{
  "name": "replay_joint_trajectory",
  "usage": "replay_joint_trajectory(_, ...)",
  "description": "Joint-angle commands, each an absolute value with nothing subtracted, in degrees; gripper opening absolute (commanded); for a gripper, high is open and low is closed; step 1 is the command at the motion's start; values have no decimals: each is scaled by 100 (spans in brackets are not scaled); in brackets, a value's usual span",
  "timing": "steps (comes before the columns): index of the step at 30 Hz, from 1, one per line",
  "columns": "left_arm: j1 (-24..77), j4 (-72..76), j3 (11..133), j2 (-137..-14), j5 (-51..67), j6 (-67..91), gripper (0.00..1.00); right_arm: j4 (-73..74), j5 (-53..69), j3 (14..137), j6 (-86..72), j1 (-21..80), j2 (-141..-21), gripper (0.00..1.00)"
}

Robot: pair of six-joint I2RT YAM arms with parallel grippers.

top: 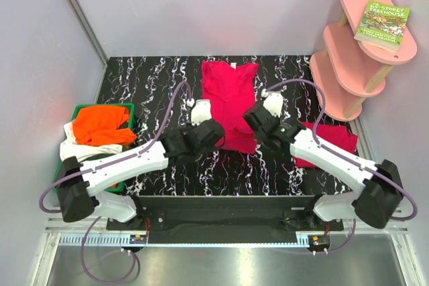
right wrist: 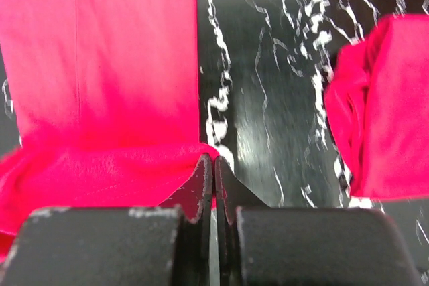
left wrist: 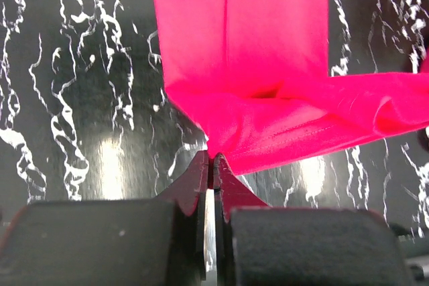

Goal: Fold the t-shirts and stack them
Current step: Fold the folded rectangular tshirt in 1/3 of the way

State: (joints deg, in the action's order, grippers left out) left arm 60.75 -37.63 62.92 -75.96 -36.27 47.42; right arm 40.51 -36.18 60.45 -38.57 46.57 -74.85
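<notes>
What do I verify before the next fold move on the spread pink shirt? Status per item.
1. Left tool shut on the spread shirt's near hem: ok.
2. Right tool shut on the same hem, at its other end: ok.
3. Far half of the spread shirt lies flat on the table, collar end away from the arms: ok.
4. Nothing lies on the spread shirt along the fold path: ok.
5. Folded shirt sits apart from the spread shirt, with bare table between them: ok.
6. Both tools at equal height above the table: cannot tell.
</notes>
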Motion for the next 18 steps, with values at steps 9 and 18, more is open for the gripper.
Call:
replay_joint_trajectory(9,4931,-3120,6407,-8226,-3410,3850,0,2997,-3384,6916,-2883,3955,-9096,0)
replay_joint_trajectory(18,3912,-2795,6890,-8841,-3173,3279,0,2935,-3348,8005,-2628,3569,-10211,0)
